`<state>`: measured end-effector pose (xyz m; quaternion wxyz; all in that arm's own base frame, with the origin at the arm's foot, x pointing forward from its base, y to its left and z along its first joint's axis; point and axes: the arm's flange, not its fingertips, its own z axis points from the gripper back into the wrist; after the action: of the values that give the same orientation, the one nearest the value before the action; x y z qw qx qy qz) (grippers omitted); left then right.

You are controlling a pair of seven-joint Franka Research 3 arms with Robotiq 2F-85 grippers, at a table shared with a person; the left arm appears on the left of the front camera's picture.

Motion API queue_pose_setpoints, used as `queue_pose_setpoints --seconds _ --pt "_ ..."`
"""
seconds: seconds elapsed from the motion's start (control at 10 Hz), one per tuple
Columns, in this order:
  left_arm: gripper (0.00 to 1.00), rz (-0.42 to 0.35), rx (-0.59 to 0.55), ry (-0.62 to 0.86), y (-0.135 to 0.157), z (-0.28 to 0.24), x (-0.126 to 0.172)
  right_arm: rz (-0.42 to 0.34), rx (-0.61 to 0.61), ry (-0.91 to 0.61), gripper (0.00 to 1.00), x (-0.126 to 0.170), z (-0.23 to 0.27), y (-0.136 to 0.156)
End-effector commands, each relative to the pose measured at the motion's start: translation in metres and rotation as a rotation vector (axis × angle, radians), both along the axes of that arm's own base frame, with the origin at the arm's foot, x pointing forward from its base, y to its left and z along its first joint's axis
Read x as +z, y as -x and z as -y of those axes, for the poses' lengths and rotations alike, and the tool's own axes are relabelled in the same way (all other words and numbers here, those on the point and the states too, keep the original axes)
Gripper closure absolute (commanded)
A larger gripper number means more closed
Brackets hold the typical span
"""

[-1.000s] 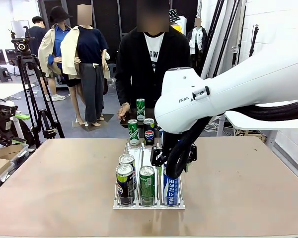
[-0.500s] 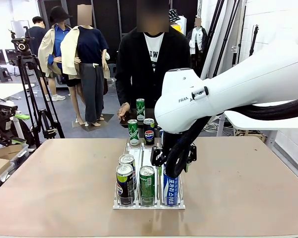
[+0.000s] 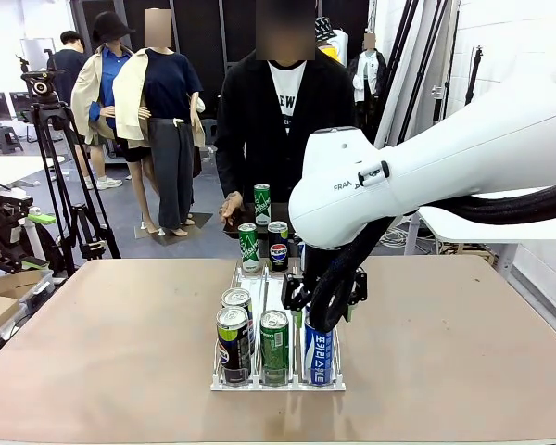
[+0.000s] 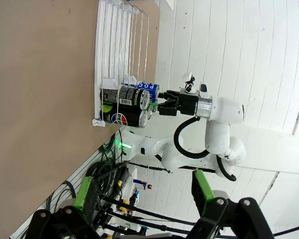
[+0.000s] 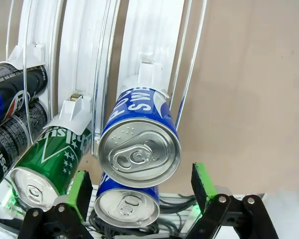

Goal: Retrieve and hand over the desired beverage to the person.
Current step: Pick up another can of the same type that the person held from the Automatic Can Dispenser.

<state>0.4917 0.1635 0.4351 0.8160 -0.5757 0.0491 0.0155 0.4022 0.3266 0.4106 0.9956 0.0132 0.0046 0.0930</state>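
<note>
While your right gripper [image 5: 139, 191] hangs spread over the blue can [image 5: 139, 144] in the rack's [image 5: 149, 35] right lane, your left gripper [image 4: 144, 191] stands spread and empty; the person [image 3: 259, 130] stands across the table.

The right arm [image 3: 445, 158] is bent in toward the middle, and the right hand [image 5: 139, 189] is pointed downward, held wide open. The left hand [image 4: 144, 191] is held open too.

Off to my left, tripod [image 3: 44, 119] w/ camera [image 3: 39, 85] on top, on the floor beyond the brown table [image 3: 102, 352]. Bystander in dark top [image 3: 70, 67] far back. White panelled wall [image 3: 528, 56] on right.
</note>
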Motion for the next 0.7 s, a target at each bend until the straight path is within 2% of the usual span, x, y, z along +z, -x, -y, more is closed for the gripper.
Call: queue_pose_setpoints --seconds 0.0,0.2,0.6 --pt "0.00 0.005 0.012 -0.008 0.0023 0.0010 0.0000 -0.001 0.001 0.000 0.00 -0.0008 -0.0009 0.0006" --pt "0.00 0.005 0.012 -0.008 0.0023 0.0010 0.0000 0.000 0.001 0.000 0.00 0.0000 -0.0002 0.0002" --pt "0.00 0.005 0.012 -0.008 0.0023 0.0010 0.0000 0.020 0.073 -0.027 0.00 -0.0030 -0.0021 -0.0004"
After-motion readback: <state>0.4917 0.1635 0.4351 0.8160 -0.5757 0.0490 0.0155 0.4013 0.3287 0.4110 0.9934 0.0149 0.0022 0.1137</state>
